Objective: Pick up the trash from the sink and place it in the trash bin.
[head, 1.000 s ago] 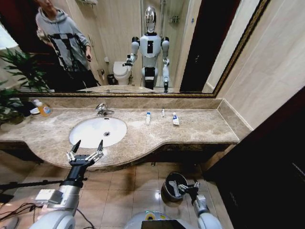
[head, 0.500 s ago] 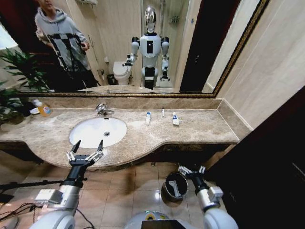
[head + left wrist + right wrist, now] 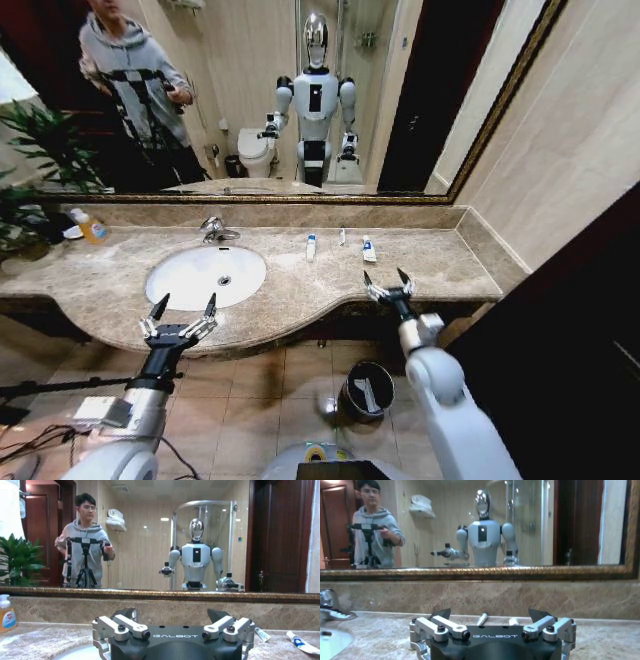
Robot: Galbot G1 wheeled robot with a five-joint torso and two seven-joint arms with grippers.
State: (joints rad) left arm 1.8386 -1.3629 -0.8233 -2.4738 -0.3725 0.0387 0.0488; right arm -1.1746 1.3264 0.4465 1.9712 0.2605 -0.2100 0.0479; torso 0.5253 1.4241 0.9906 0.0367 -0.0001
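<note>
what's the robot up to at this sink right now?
Clearing toiletry trash off the counter into the trash bin. The right claw is open and empty at the counter's front edge, short of two white tubes and a thin stick near the mirror. The left claw hovers open in front of the sink.

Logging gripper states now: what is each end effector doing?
Left end effector: open, empty, at the counter's front edge.
Right end effector: open, empty, above the counter.

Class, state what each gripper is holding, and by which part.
Nothing is held: the left gripper and the right gripper are both open and empty.
</note>
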